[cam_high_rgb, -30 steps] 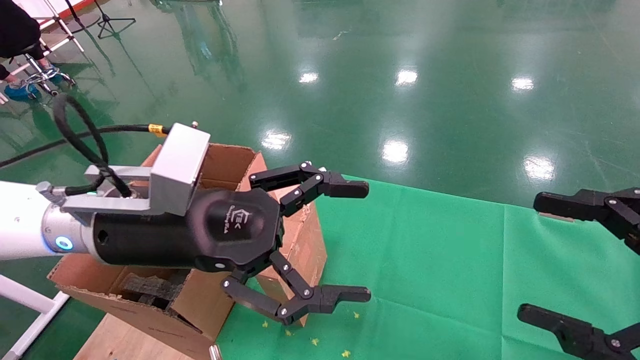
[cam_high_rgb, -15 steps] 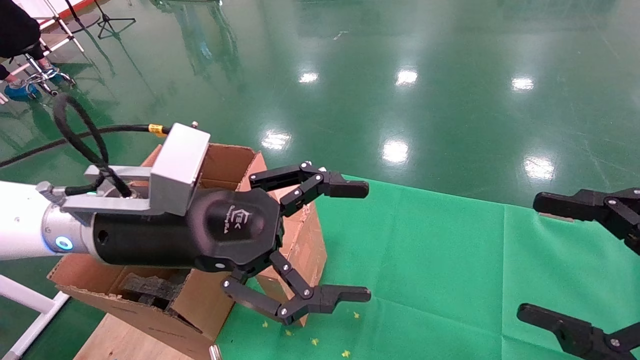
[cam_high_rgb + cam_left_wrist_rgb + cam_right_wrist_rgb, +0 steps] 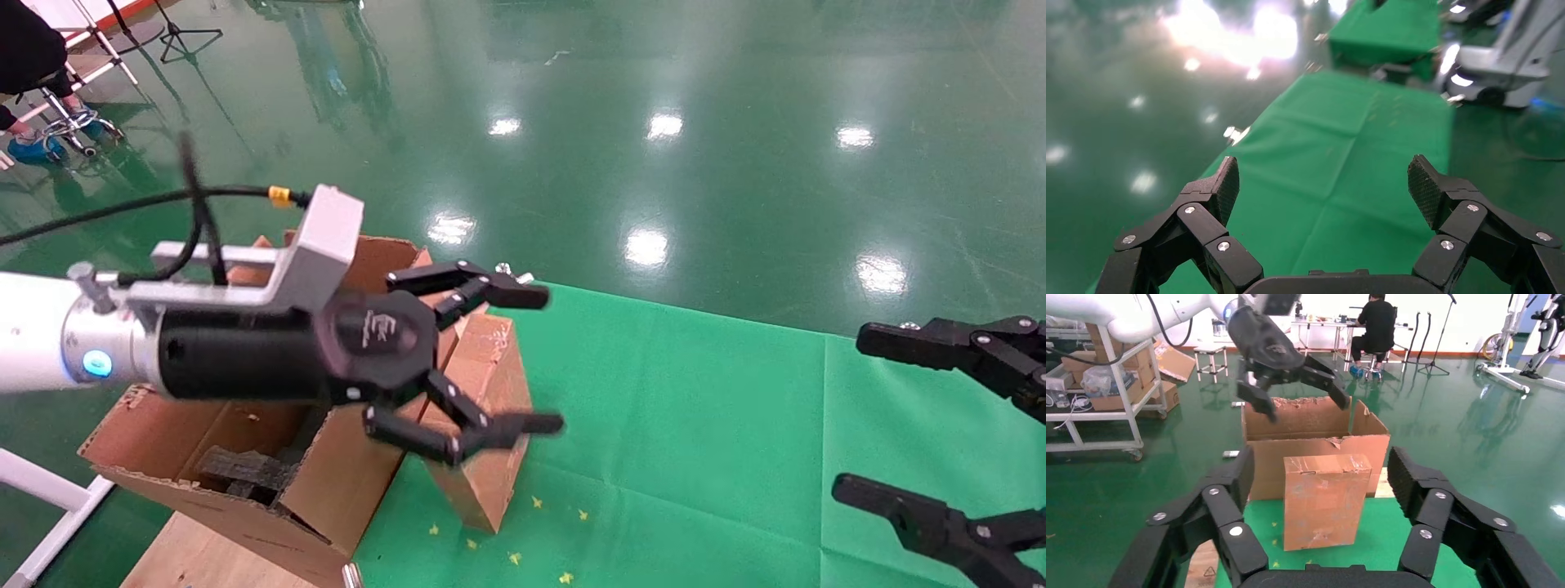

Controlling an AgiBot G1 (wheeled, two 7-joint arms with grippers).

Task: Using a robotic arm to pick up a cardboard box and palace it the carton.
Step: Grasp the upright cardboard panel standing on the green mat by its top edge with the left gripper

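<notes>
The cardboard box (image 3: 484, 478) stands upright on the green cloth (image 3: 695, 425), close against the side of the carton (image 3: 347, 486). The right wrist view shows the same box (image 3: 1324, 499) in front of the carton (image 3: 1315, 444). Dark foam pieces (image 3: 245, 469) lie inside the carton. My left gripper (image 3: 547, 361) on its white arm hovers open above the box and the carton's near wall, holding nothing; its own view shows only cloth between the fingers (image 3: 1223, 184). My right gripper (image 3: 854, 412) stands open at the right edge, facing the box from a distance.
The cloth ends at a glossy green floor (image 3: 654, 147). A wooden board (image 3: 212, 563) lies under the carton and a white frame (image 3: 49, 498) stands beside it. A seated person (image 3: 24, 49) is far left. Shelves with boxes (image 3: 1107, 386) stand behind.
My left gripper has drawn back toward the carton and risen a little, uncovering more of the cardboard box. The right gripper has shifted slightly leftward.
</notes>
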